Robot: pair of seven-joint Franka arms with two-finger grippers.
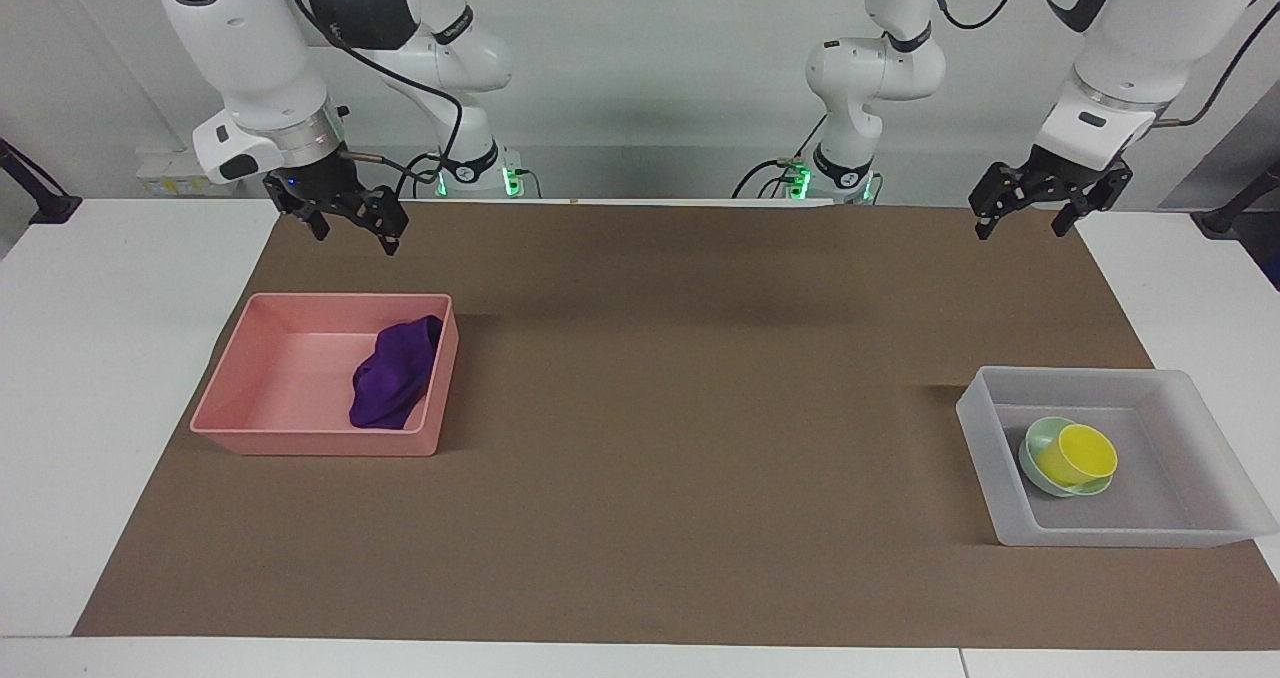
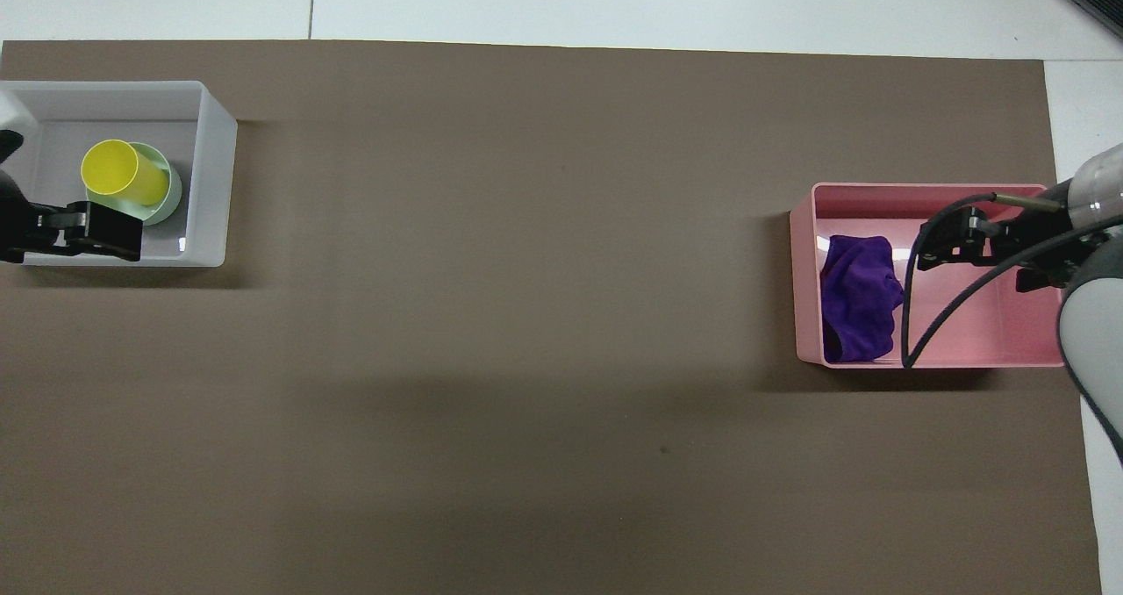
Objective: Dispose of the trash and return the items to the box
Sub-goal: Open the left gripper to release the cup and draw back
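The purple cloth wad (image 1: 392, 376) lies in the pink tray (image 1: 300, 446), against its wall toward the table's middle; it also shows in the overhead view (image 2: 858, 307). The yellow cup (image 1: 1077, 455) lies tilted in the mint-green bowl (image 1: 1036, 440), inside the translucent box (image 1: 1100, 536). The overhead view shows the cup (image 2: 123, 172), the bowl (image 2: 173, 196) and the box (image 2: 216, 174). My left gripper (image 1: 1022, 226) is open and empty, raised over the box. It shows at the overhead view's edge (image 2: 96, 231). My right gripper (image 1: 355, 236) is open and empty, raised by the pink tray's robot-side edge.
A brown mat (image 1: 700, 378) covers most of the white table (image 1: 120, 358). The pink tray stands toward the right arm's end and the box toward the left arm's end. The right arm's black cable (image 2: 912, 314) hangs over the pink tray (image 2: 965, 349).
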